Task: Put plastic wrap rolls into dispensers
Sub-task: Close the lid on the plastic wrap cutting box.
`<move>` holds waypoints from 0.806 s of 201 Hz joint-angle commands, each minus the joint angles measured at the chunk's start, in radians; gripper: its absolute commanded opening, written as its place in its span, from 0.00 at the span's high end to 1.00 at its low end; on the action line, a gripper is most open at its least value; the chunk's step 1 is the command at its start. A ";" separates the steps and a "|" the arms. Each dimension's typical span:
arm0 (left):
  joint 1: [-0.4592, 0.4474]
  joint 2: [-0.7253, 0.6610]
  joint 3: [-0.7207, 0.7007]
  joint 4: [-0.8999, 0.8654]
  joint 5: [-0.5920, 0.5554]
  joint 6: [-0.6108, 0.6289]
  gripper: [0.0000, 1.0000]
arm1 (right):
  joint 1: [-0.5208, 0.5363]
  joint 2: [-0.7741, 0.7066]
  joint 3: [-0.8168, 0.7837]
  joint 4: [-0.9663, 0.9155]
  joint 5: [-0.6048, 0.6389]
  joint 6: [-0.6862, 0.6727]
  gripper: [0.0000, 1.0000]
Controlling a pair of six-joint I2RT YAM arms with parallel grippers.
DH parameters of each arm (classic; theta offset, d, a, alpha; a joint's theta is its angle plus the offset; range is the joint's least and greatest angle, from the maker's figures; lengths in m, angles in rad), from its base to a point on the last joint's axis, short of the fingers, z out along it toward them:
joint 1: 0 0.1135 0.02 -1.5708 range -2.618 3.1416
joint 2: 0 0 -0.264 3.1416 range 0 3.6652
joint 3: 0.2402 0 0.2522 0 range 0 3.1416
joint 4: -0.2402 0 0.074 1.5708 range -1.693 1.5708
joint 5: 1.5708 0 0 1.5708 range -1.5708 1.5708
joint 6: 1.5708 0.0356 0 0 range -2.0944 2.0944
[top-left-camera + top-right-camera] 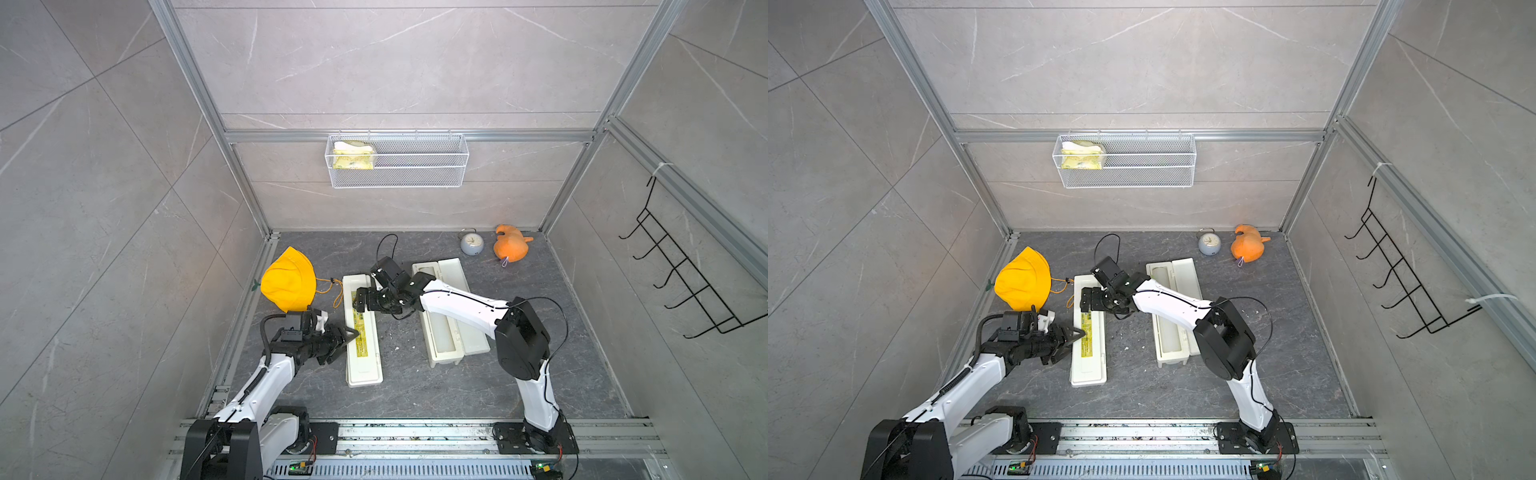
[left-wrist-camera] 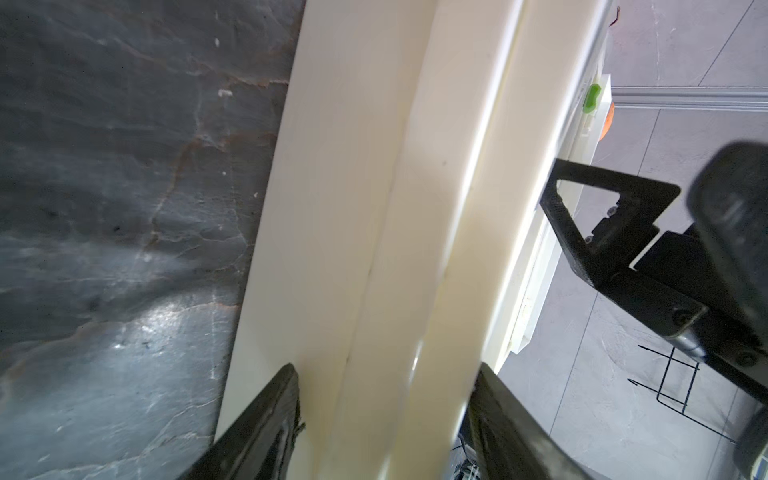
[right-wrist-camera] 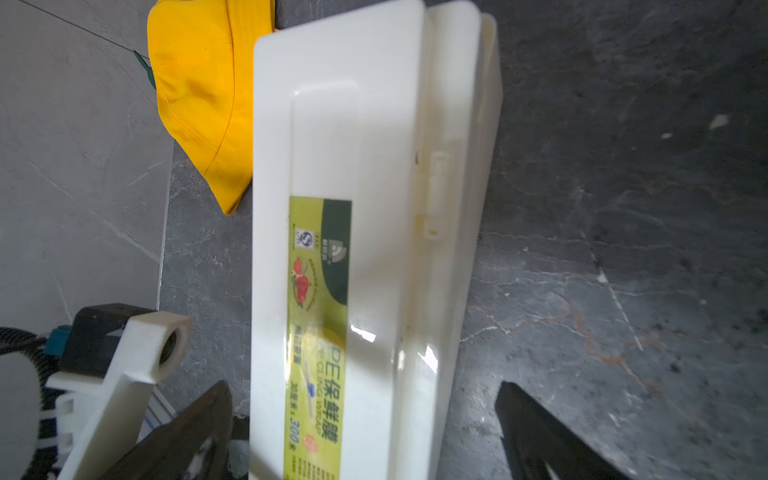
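The left claw [image 2: 386, 419] was pinched on the closed dispenser [image 2: 353, 208], one finger over the lid and one by the side wall, at the box's left edge in both top views. The right claw [image 3: 361, 428] stood wide, its fingers straddling the same box's upper end. To the right on the worktop [image 1: 407, 395] lay the open dispenser [image 1: 451, 266], a plastic wrap roll [image 1: 442, 338] in its trough.

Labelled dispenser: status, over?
Left gripper jaws straddle edge of closed labelled dispenser, grip unclear. Right gripper open over its far end. Yellow hat lies beside it.
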 commanded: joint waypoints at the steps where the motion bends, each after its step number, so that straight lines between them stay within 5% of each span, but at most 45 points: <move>1: -0.009 0.020 -0.057 -0.066 -0.072 -0.054 0.35 | -0.023 -0.110 -0.129 0.092 -0.069 0.000 0.00; 65: -0.058 -0.012 -0.061 -0.036 -0.073 -0.116 0.33 | -0.010 -0.287 -0.530 0.354 -0.387 0.063 0.00; 162: -0.060 -0.072 0.029 -0.167 -0.096 -0.093 0.30 | 0.058 -0.212 -0.478 0.406 -0.407 0.129 0.04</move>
